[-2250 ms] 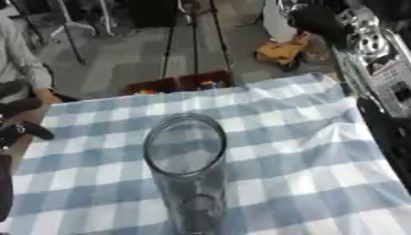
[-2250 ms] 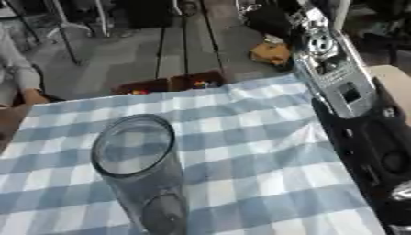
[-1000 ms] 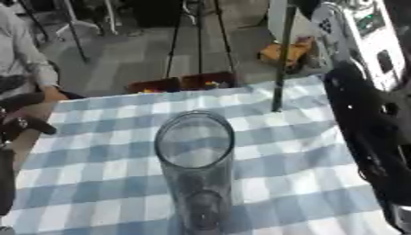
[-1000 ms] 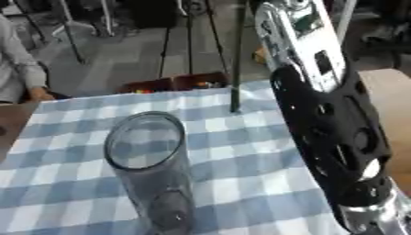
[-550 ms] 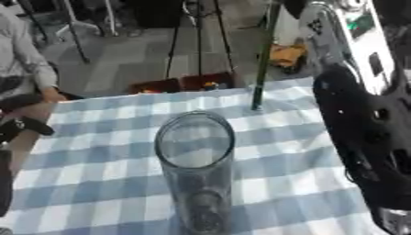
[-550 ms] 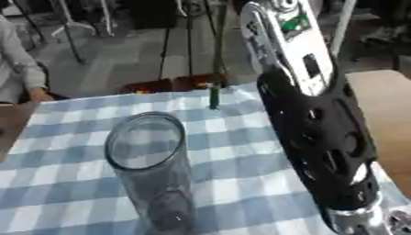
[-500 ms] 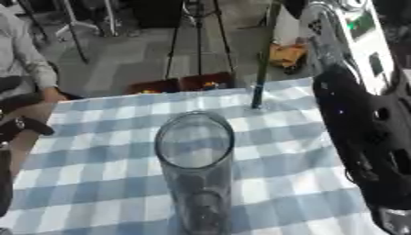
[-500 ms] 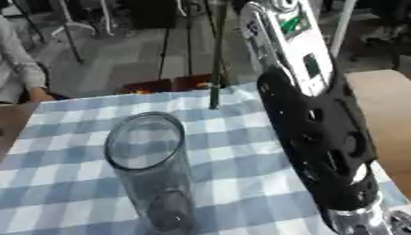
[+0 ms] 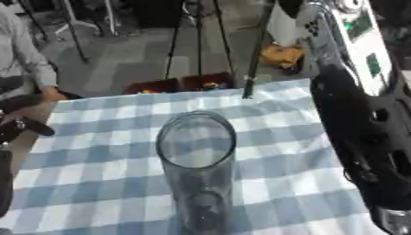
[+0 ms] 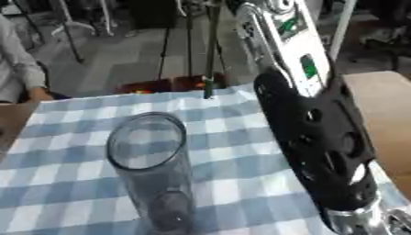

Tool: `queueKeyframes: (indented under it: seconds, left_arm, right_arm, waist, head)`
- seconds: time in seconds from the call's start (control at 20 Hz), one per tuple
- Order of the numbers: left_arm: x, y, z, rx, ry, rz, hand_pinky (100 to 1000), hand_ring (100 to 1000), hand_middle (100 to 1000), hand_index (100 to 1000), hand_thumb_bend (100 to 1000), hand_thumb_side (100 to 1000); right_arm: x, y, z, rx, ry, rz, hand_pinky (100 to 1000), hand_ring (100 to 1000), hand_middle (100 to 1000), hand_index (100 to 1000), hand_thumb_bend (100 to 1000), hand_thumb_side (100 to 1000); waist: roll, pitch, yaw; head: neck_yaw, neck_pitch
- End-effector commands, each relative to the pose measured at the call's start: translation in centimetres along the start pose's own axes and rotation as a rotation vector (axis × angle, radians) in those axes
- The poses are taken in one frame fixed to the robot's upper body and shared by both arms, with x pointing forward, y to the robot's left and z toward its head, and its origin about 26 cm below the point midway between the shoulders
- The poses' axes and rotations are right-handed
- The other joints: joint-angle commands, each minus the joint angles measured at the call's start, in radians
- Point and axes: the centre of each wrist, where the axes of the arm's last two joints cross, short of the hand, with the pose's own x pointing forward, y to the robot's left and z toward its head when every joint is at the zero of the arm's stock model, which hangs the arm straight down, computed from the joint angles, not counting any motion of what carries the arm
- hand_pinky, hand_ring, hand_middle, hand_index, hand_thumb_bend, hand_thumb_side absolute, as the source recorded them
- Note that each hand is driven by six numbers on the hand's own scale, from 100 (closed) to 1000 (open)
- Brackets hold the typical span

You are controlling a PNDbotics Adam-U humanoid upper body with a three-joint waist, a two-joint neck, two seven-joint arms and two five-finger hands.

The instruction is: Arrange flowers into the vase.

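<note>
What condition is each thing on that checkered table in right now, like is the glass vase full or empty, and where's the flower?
Vase: upright, empty, mouth open.
Flower stem: hanging upright beyond the vase, not yet in it.
Right arm: raised; hand out of view.
Tablecloth: spread flat.

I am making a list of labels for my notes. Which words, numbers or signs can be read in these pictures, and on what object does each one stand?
None can be read.
Green marks on the silver panel of the right arm: too blurred to read.
Glass vase: no text.
Checked tablecloth: no text.
</note>
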Motion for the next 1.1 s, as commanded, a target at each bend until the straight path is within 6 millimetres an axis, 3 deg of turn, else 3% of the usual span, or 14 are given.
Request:
queueKeyframes:
  seconds: [0.05,0.55,1.1]
  left_arm:
    - [0.6,0.0,-0.6,-0.013,-0.031,-0.001,479,732,779,860,100,1000]
    - [0.6,-0.1,-0.7,-0.014,-0.035,0.004,479,731,778,860,100,1000]
    - [0.7,-0.2,-0.8,-0.02,-0.037,0.008,480,730,778,860,100,1000]
  right_arm:
    - [1.3,0.6,-0.7,0.007,-0.023,-0.022,210,329,100,100,100,211]
    - [1.0,2.0,-0.5,0.054,-0.083,-0.044,215,327,100,100,100,221]
    - [0.8,3.2,-0.6,0.047,-0.012,-0.121,210,323,100,100,100,219]
  waist:
    - [-0.004,-0.02,0.003]
    - [-0.008,-0.021,0.011]
    - [-0.012,-0.026,0.015]
  head:
    - [-0.001,-0.01]
    - [-0.001,-0.014]
    - [0.006,-0.007]
